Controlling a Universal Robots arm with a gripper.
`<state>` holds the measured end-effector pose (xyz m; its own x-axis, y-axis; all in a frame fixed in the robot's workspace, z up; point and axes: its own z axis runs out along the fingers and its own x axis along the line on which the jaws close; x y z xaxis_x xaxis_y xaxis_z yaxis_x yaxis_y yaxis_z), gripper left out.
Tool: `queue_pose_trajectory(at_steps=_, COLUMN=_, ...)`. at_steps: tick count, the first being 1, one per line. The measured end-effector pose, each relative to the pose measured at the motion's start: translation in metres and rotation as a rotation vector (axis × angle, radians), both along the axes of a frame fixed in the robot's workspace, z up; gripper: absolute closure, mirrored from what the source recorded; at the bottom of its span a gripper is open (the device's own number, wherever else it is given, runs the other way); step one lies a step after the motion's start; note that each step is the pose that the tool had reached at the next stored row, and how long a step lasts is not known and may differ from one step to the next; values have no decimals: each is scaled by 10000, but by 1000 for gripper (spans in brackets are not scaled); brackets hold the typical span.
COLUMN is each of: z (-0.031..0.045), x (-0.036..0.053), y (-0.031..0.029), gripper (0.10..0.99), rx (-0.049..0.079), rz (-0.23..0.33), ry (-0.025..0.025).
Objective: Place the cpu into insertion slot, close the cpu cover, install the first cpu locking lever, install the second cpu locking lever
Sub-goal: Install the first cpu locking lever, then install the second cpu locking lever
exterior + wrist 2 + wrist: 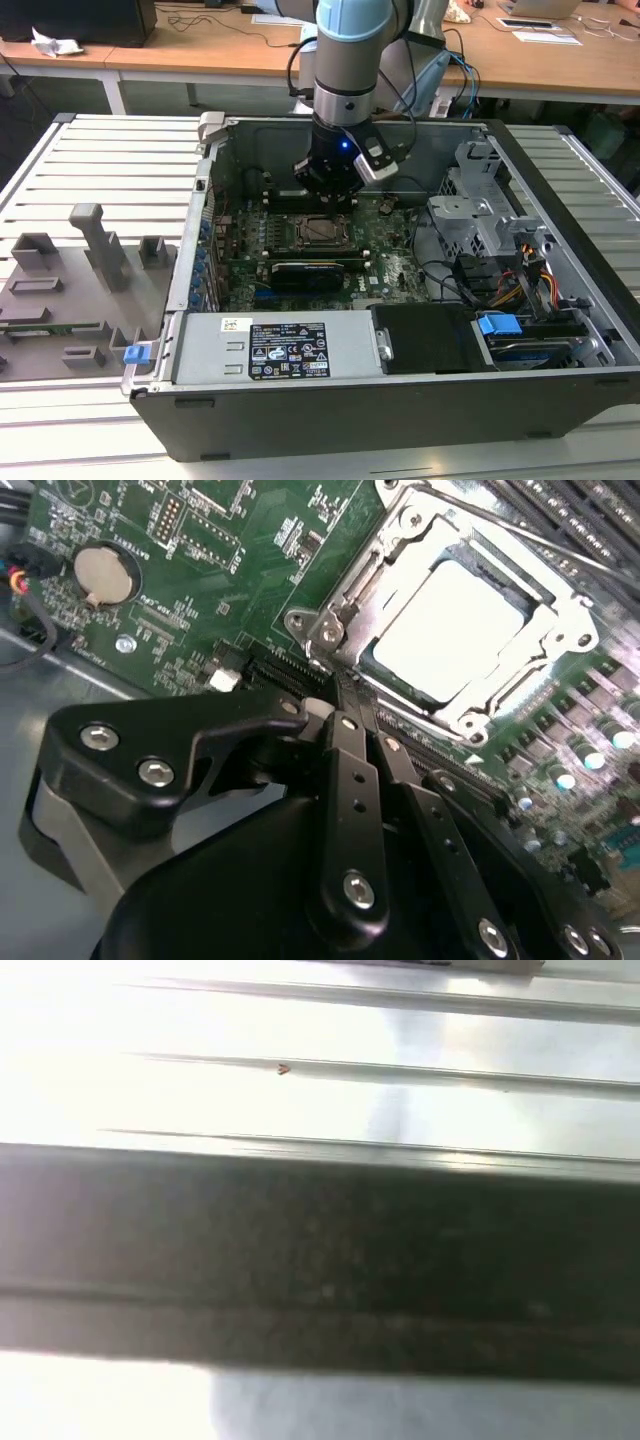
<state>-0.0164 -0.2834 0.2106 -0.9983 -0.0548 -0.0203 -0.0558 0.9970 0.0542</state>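
Claw (340, 715) fingers together, just beside cpu cover (540, 640), cpu (450, 630) seated.

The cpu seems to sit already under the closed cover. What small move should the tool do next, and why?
Probably shift the tool sideways onto the lever rod beside the cpu cover. The cpu already lies under the cover, and the shut tool is at the cover's corner, holding nothing.
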Motion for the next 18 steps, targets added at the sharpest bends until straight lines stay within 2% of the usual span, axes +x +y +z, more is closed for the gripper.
queue_pose_trajectory(at_steps=14, z=1, x=0, y=-45, gripper=980, rx=-2, rz=1, ry=0)
queue_pose_trajectory(at_steps=18, z=0, x=0, y=-81, gripper=980, rx=-1, rz=-1, ry=0)
